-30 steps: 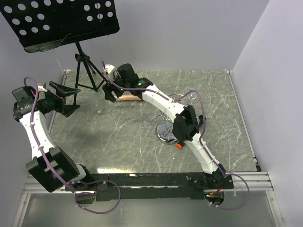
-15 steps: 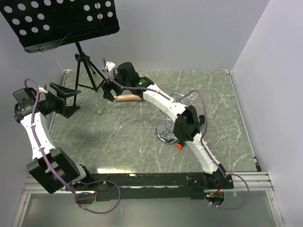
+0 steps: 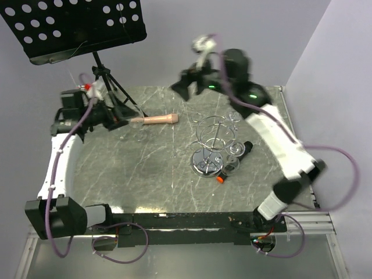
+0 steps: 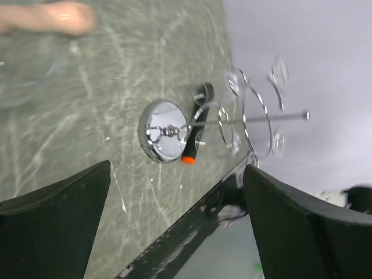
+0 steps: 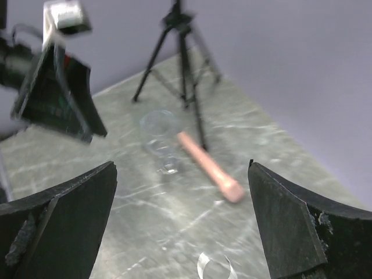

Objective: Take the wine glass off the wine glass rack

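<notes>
While left pincer (image 3: pixel 124 114) gapes nearby, wine glass (image 5: pixel 158 136) stands upright.

The wine glass rack (image 3: pixel 213 135) stands upright right of the middle of the table (image 3: pixel 145 168). It is chrome wire: a round, shiny disc base (image 3: pixel 207 165), a thin central post and a ring of curved arms on top. Clear glasses (image 3: pixel 235 117) hang from its right side. One wine glass (image 5: pixel 159 135), clear and empty, stands upright at the far left, well apart from the rack.
</notes>
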You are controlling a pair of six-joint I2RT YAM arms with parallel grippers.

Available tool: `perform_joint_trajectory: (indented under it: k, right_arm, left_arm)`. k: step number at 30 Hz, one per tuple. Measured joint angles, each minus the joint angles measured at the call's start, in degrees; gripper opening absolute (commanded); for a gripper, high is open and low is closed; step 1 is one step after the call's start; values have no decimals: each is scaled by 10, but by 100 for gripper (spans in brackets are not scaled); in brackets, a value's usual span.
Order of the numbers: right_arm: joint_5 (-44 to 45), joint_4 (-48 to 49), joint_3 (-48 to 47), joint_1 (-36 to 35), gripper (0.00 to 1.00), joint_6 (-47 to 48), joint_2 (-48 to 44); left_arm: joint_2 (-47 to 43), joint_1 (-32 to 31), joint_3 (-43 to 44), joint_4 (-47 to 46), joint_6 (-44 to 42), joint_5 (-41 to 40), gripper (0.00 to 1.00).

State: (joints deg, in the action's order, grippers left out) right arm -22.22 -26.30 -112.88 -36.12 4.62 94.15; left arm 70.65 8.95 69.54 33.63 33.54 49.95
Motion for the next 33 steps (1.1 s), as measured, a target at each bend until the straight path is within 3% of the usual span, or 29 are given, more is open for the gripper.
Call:
perform_joint_trajectory:
  k: [4, 9, 14, 18, 26, 33]
  right_arm:
    - [5, -6, 82, 59, 98, 8, -127]
    - [14, -32, 174, 123, 94, 30, -222]
    - [34, -79, 238, 259, 94, 27, -252]
    - [52, -116, 267, 338, 94, 24, -252]
    - [42, -138, 307, 436, 93, -7, -264]
    - [16, -139, 351, 444, 94, -20, -293]
  left_arm:
    - [0, -106, 0, -41, -64, -16, 99]
    - [6, -226, 11, -48, -184, -65, 100]
    - [47, -371, 72, -19, -340, -124, 100]
    - [85, -449, 113, 11, -420, -165, 100]
    - [185, -525, 178, 53, -467, -262, 100]
    - [202, -548, 186, 71, -466, -354, 100]
